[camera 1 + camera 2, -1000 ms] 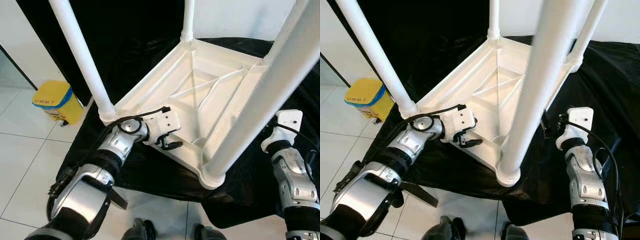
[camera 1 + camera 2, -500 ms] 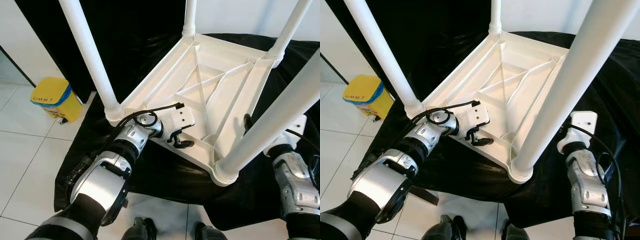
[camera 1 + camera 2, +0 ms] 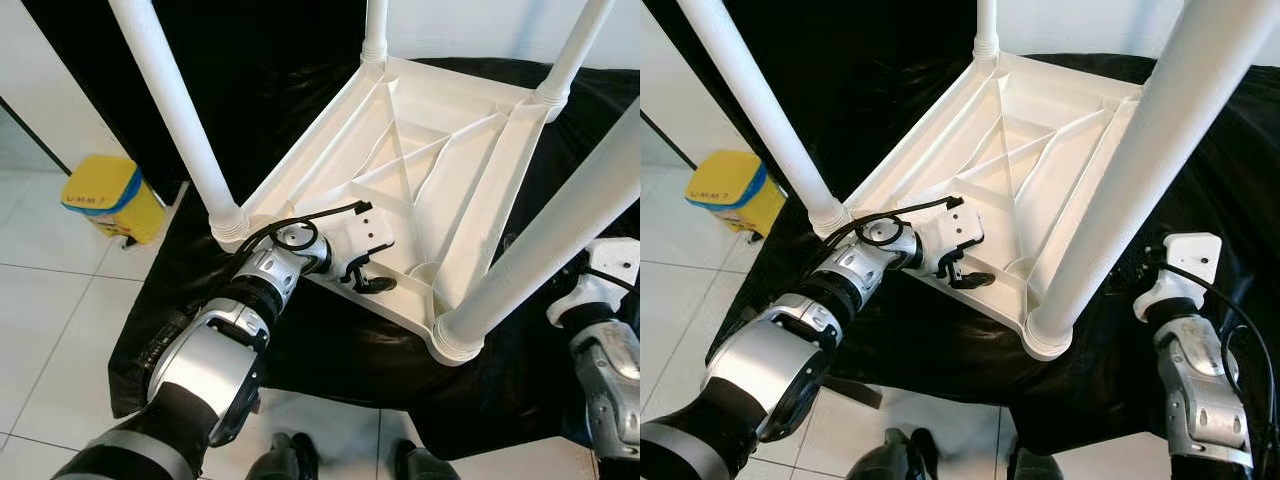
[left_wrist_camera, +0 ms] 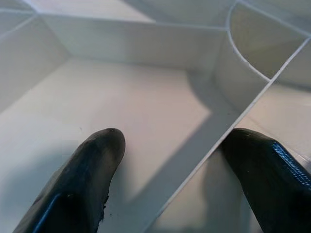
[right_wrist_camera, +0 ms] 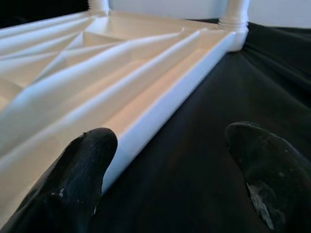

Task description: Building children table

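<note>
The children's table (image 3: pixel 430 150) lies upside down on a black cloth (image 3: pixel 330 350), underside up, with four white legs (image 3: pixel 175 120) standing upward from its corners. The left gripper (image 4: pixel 177 160) is inside the near-left part of the frame, just behind the near rim; its jaws stand apart, and a thin internal rib (image 4: pixel 218 136) runs between them, one finger (image 4: pixel 82 184) in the flat cell on one side and the other beyond the rib. The rib's long axis runs along the direction of the fingers, so closing would pinch it across its thickness. The right gripper (image 5: pixel 170 170) hovers over the cloth just to the right of the table, jaws also apart, with the table's right-hand rim (image 5: pixel 160 107) beside one finger and not between them. The left arm is judged the nearer for any grasp on the frame; the right would need to shift left to straddle its rim.
</note>
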`<state>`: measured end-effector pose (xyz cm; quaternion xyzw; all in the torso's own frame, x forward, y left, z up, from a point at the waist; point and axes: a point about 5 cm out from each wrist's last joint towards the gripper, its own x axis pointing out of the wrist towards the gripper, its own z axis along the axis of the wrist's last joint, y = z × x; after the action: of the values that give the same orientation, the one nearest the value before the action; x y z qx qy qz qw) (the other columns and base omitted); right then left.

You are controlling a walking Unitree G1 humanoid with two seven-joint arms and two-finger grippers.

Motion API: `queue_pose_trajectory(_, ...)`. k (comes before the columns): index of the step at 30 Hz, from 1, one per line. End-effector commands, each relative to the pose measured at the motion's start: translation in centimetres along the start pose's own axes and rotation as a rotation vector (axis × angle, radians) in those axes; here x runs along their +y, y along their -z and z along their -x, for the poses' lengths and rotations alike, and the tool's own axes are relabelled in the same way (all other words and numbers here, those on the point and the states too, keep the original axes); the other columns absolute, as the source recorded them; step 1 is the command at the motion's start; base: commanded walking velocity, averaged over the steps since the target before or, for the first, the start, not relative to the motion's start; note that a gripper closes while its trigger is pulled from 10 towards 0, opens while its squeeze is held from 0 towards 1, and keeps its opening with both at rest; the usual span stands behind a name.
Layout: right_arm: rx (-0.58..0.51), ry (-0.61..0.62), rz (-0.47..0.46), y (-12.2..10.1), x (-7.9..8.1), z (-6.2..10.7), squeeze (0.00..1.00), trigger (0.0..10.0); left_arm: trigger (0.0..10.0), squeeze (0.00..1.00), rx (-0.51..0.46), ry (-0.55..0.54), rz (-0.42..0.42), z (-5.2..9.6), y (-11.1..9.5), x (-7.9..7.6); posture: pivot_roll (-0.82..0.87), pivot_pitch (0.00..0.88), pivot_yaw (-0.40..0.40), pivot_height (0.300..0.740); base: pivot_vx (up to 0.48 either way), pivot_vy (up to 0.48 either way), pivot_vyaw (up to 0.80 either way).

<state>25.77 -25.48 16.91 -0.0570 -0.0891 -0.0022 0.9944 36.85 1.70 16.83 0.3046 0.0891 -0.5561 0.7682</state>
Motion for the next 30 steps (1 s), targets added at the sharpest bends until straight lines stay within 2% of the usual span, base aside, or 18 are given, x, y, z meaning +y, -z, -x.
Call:
queue_pose_trajectory(1, 0.005, 0.011, -0.002, -0.2, -0.2, 0.4, 0.0, 10.0, 0.0, 0.0, 0.061, -0.295, 0.092, 0.1, 1.5, 1.2, -0.27, 0.195, 0.113, 0.74, 0.0, 0.0, 0.0)
queue_pose_trajectory(3, 0.004, 0.013, -0.003, -0.2, 0.0, 0.6, 0.0, 10.0, 0.0, 0.0, 0.054, -0.319, 0.129, 0.2, 1.3, 1.5, -0.27, 0.198, 0.115, 0.74, 0.0, 0.0, 0.0)
queue_pose_trajectory(11, 0.003, 0.011, 0.002, -0.3, 0.2, 0.9, 0.0, 10.0, 0.0, 0.0, 0.053, -0.369, 0.137, 0.6, 1.2, 2.1, -0.27, 0.198, 0.116, 0.74, 0.0, 0.0, 0.0)
queue_pose_trajectory(16, -0.016, -0.007, -0.011, -0.5, 0.7, 1.0, 0.0, 10.0, 0.0, 0.0, 0.038, -0.428, 0.176, 1.2, 1.4, 2.8, -0.26, 0.187, 0.109, 0.74, 0.0, 0.0, 0.0)
queue_pose_trajectory(17, -0.023, -0.011, -0.022, -0.6, 1.0, 1.0, 0.0, 10.0, 3.9, 0.0, 0.043, -0.431, 0.163, 1.3, 1.5, 2.8, -0.26, 0.186, 0.105, 0.74, 0.0, 0.0, 0.0)
queue_pose_trajectory(18, -0.023, -0.011, -0.022, -0.6, 1.0, 1.0, 0.0, 10.0, 3.9, 0.0, 0.043, -0.431, 0.163, 1.3, 1.5, 2.8, -0.26, 0.186, 0.105, 0.74, 0.0, 0.0, 0.0)
queue_pose_trajectory(19, -0.041, 0.004, -0.052, -0.7, 1.5, 1.4, 0.0, 10.0, 10.0, 0.0, 0.016, -0.45, 0.17, 1.6, 1.5, 3.0, -0.24, 0.175, 0.088, 0.74, 0.0, 0.0, 0.0)
queue_pose_trajectory(23, -0.051, 0.027, -0.06, -0.7, 1.8, 1.6, 0.0, 10.0, 10.0, 0.0, -0.018, -0.476, 0.15, 1.8, 1.3, 3.2, -0.24, 0.174, 0.083, 0.74, 0.0, 0.0, 0.0)
queue_pose_trajectory(24, -0.043, 0.061, -0.083, -0.4, 2.2, 1.9, 0.0, 10.0, 10.0, 1.0, -0.072, -0.511, 0.219, 2.4, 1.5, 3.6, -0.22, 0.168, 0.068, 0.74, 0.0, 0.0, 0.0)
queue_pose_trajectory(25, -0.043, 0.061, -0.083, -0.4, 2.2, 1.9, 0.0, 10.0, 10.0, 1.0, -0.072, -0.511, 0.219, 2.4, 1.5, 3.6, -0.22, 0.168, 0.068, 0.74, 0.0, 0.0, 0.0)
queue_pose_trajectory(27, -0.033, 0.104, -0.114, 0.1, 3.1, 2.4, 0.0, 10.0, 10.0, 1.0, -0.151, -0.555, 0.295, 3.3, 1.8, 4.0, -0.21, 0.163, 0.059, 0.74, 0.0, 0.0, 0.0)
queue_pose_trajectory(29, -0.031, 0.116, -0.121, 0.1, 3.5, 2.5, 0.0, 10.0, 10.0, 1.0, -0.177, -0.567, 0.302, 3.6, 2.0, 4.0, -0.21, 0.163, 0.056, 0.74, 0.0, 0.0, 0.0)
queue_pose_trajectory(30, -0.03, 0.115, -0.129, 0.2, 4.0, 2.7, 0.0, 10.0, 10.0, 1.0, -0.207, -0.568, 0.276, 3.7, 1.9, 3.9, -0.21, 0.16, 0.048, 0.74, 0.0, 0.0, 0.0)
